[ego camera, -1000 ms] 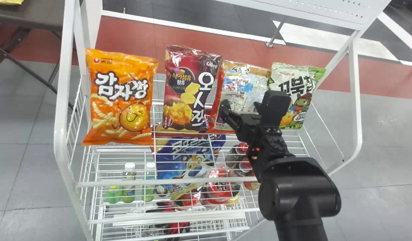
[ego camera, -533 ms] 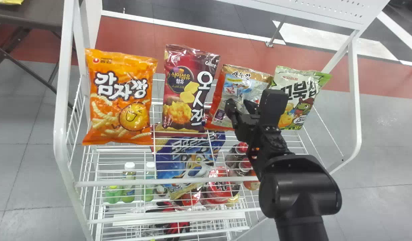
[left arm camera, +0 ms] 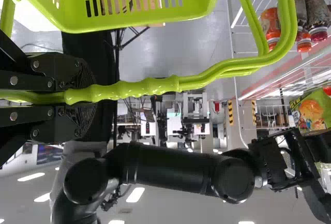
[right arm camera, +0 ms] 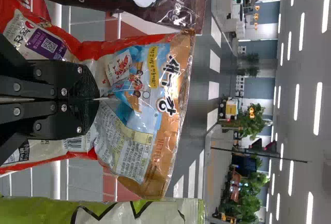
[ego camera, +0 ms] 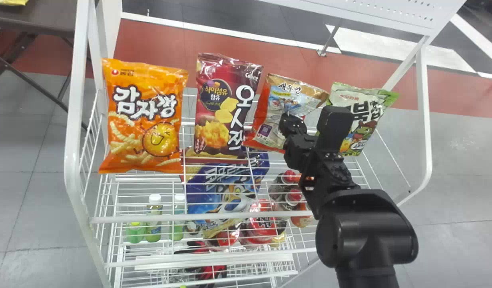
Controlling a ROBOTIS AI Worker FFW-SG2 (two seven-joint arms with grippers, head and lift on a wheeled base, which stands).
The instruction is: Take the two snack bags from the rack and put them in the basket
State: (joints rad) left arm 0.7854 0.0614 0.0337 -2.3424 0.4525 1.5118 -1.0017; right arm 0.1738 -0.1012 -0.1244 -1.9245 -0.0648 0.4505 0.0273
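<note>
My right gripper [ego camera: 292, 122] is at the front of the orange-and-red snack bag [ego camera: 269, 108] on the rack's top shelf. In the right wrist view, the right gripper [right arm camera: 97, 99] has its fingers together on a pinched fold in the middle of that snack bag [right arm camera: 150, 136]. The bag leans a little to the right. To its right, partly behind the arm, stands the green snack bag [ego camera: 355, 104]. In the left wrist view, my left gripper [left arm camera: 85, 97] is shut on the handle of the green basket [left arm camera: 139, 18].
A maroon bag [ego camera: 226, 108] and an orange bag [ego camera: 144, 116] stand left on the white rack [ego camera: 72, 132]. Beneath them a lower shelf holds a blue bag [ego camera: 226, 192], bottles [ego camera: 154, 220] and cans. The rack's side bars rise at both ends.
The right gripper's fingers have closed, gathering the orange-and-red bag's front. That bag has tilted, its top to the right, and the green bag has shifted right and tilted.
</note>
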